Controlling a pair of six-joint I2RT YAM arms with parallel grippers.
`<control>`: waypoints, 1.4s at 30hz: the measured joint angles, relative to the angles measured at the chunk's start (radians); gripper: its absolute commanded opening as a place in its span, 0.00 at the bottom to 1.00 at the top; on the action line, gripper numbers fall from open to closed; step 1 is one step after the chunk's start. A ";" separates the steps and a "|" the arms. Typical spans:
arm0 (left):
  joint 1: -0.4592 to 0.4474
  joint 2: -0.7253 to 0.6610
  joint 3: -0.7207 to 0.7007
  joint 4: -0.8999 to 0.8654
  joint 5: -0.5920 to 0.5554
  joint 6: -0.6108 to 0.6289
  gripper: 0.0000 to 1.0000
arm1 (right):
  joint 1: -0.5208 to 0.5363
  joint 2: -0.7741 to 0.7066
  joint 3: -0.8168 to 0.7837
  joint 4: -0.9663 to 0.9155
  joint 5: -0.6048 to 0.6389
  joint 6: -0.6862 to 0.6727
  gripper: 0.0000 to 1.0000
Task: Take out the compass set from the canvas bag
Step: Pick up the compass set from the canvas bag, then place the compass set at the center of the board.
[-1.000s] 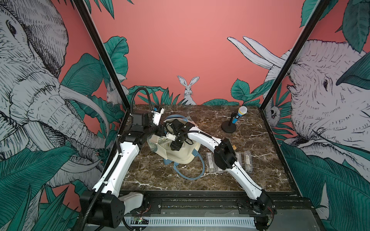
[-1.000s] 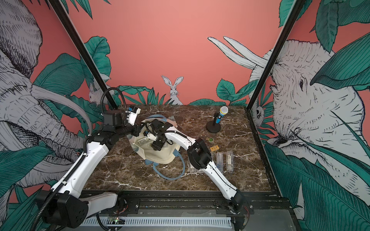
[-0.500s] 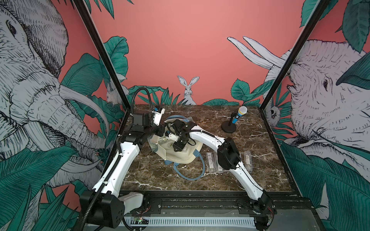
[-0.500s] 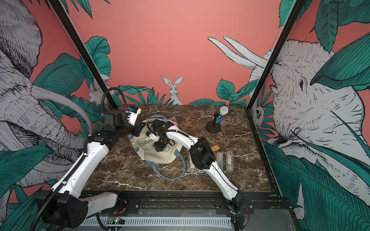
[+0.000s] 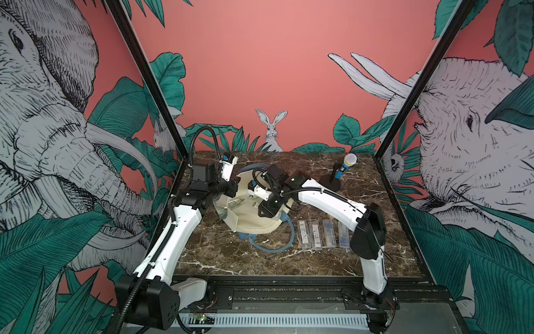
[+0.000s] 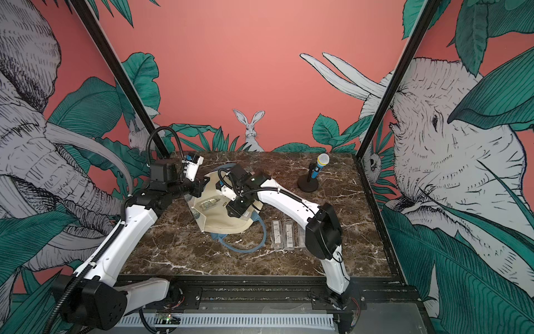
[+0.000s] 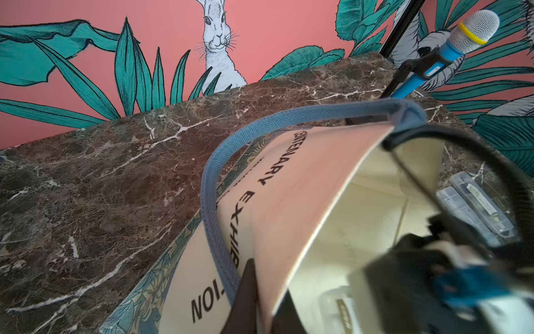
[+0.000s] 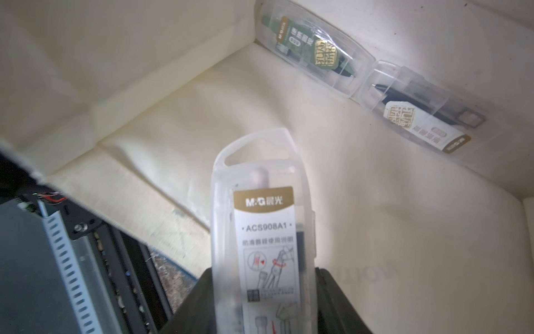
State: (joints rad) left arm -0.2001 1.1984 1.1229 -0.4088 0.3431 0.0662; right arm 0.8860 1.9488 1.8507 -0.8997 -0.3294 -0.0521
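Jaws of the right gripper (image 8: 263, 292) have narrowed within the last second and now clamp the long sides of a clear compass set case (image 8: 261, 225), whose white label and hang-tab end point away from the wrist. This closure means that the grasp inside the canvas bag (image 5: 254, 224) is made. What remains, on this evidence, is to lift the case out through the bag's mouth. The case is gripped at its near end, and its far end is free over the bag's cream floor, within the bag's walls. Whether it has left that floor cannot be told. Jaws of the left gripper (image 7: 265, 306) are shut on the bag's rim beside a dusty-blue strap handle (image 7: 213, 202), holding the mouth open. Two further clear cases (image 8: 315, 49) lie in a corner of the bag, apart from the held one. A row of cases (image 5: 322, 235) lies on the counter (image 5: 231, 260) just beside the bag.
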 measured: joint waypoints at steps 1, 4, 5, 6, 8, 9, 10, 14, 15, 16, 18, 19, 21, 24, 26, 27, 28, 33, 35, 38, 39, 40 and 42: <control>0.000 0.000 0.000 0.000 0.000 -0.001 0.00 | 0.003 -0.047 -0.032 -0.004 -0.005 0.014 0.33; 0.000 0.000 0.000 0.000 0.000 -0.003 0.00 | 0.004 -0.200 -0.120 0.002 -0.012 0.060 0.33; 0.000 0.000 0.000 0.000 -0.001 -0.004 0.00 | 0.001 -0.254 -0.147 0.009 -0.010 0.079 0.34; 0.000 0.000 0.000 0.000 -0.002 -0.004 0.00 | -0.007 -0.310 -0.174 0.021 -0.008 0.103 0.37; 0.000 0.000 0.000 0.000 -0.003 -0.004 0.00 | -0.041 -0.406 -0.225 0.058 0.005 0.156 0.37; 0.000 0.000 0.000 0.000 -0.003 -0.005 0.00 | -0.071 -0.452 -0.256 0.086 0.016 0.186 0.36; 0.000 0.000 0.000 0.000 -0.003 -0.005 0.00 | -0.108 -0.491 -0.286 0.117 0.037 0.222 0.36; 0.000 0.000 0.000 0.000 -0.014 -0.005 0.00 | -0.231 -0.525 -0.377 0.230 0.148 0.343 0.34; 0.000 0.000 0.000 -0.001 -0.020 -0.004 0.00 | -0.260 -0.520 -0.413 0.267 0.184 0.382 0.32; 0.000 -0.001 0.000 -0.001 -0.025 -0.004 0.00 | -0.288 -0.511 -0.451 0.299 0.216 0.414 0.32; 0.000 -0.003 0.000 -0.001 -0.030 -0.004 0.00 | -0.332 -0.479 -0.512 0.344 0.267 0.475 0.31; 0.000 -0.003 0.000 -0.001 -0.032 -0.004 0.00 | -0.348 -0.455 -0.535 0.366 0.291 0.499 0.31; 0.000 -0.003 0.000 -0.002 -0.034 -0.004 0.00 | -0.375 -0.382 -0.562 0.400 0.335 0.548 0.31; 0.000 -0.003 0.000 -0.002 -0.034 -0.004 0.00 | -0.380 -0.270 -0.578 0.459 0.372 0.594 0.32; 0.000 -0.003 0.000 -0.002 -0.034 -0.005 0.00 | -0.381 -0.206 -0.588 0.492 0.389 0.608 0.32; 0.000 -0.003 0.000 -0.002 -0.033 -0.005 0.00 | -0.383 -0.174 -0.590 0.505 0.394 0.615 0.32; 0.000 -0.003 0.000 -0.002 -0.033 -0.004 0.00 | -0.385 -0.152 -0.591 0.515 0.394 0.618 0.32; 0.000 -0.004 0.000 -0.002 -0.032 -0.005 0.00 | -0.409 -0.081 -0.623 0.571 0.398 0.625 0.32; 0.000 -0.004 0.000 -0.002 -0.030 -0.005 0.00 | -0.418 -0.081 -0.639 0.577 0.399 0.624 0.32; 0.000 -0.004 0.000 -0.002 -0.026 -0.005 0.00 | -0.434 -0.081 -0.657 0.590 0.401 0.624 0.33; 0.000 -0.004 0.000 -0.002 -0.026 -0.005 0.00 | -0.439 -0.081 -0.662 0.595 0.402 0.623 0.33; 0.000 -0.004 0.000 -0.002 -0.025 -0.005 0.00 | -0.444 -0.081 -0.667 0.600 0.403 0.621 0.34; 0.000 -0.004 0.000 -0.002 -0.025 -0.006 0.00 | -0.449 -0.077 -0.669 0.601 0.405 0.616 0.35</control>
State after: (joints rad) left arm -0.2001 1.1942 1.1225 -0.4103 0.3183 0.0605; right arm 0.4370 1.8717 1.1812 -0.2985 0.0753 0.5640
